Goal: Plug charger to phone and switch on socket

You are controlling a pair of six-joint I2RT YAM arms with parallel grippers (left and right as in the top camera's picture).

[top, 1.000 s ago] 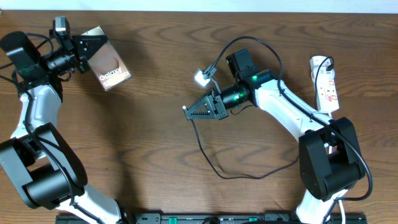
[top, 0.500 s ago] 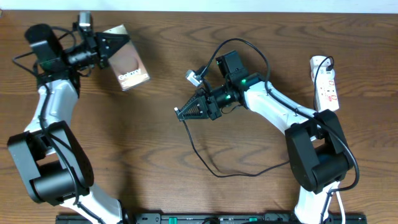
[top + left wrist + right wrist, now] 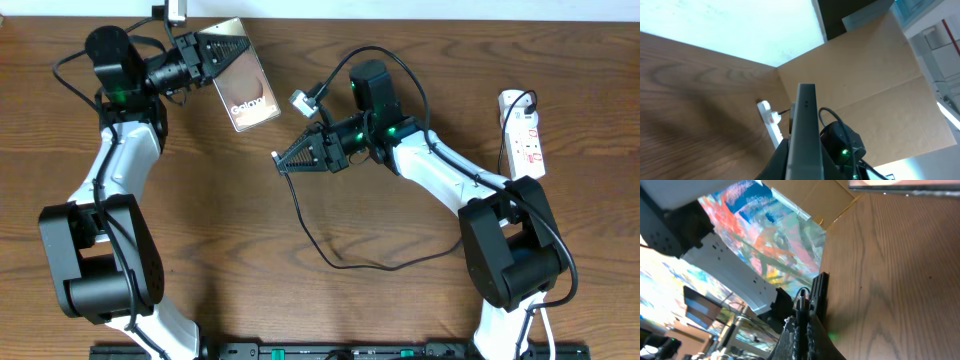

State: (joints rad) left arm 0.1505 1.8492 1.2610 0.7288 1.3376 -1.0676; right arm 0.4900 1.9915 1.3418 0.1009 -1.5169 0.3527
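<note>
Two tools are each clamped on something. Overhead, the left tool (image 3: 208,55) grips the phone (image 3: 245,90) by its upper edge near the far side of the bench (image 3: 200,220), with the bronze "Galaxy" face up. The right tool (image 3: 297,160) is pinched on the charger (image 3: 375,268) close to its connector tip, which is apart from the phone. The cable loops down across the bench. The socket (image 3: 524,135) lies at the far right.

In the left wrist view, the phone stands edge-on between the jaws, with the white socket beyond it.

In the right wrist view, the fingers are together on what looks like the thin black cable. The phone's edge shows at the top.
</note>
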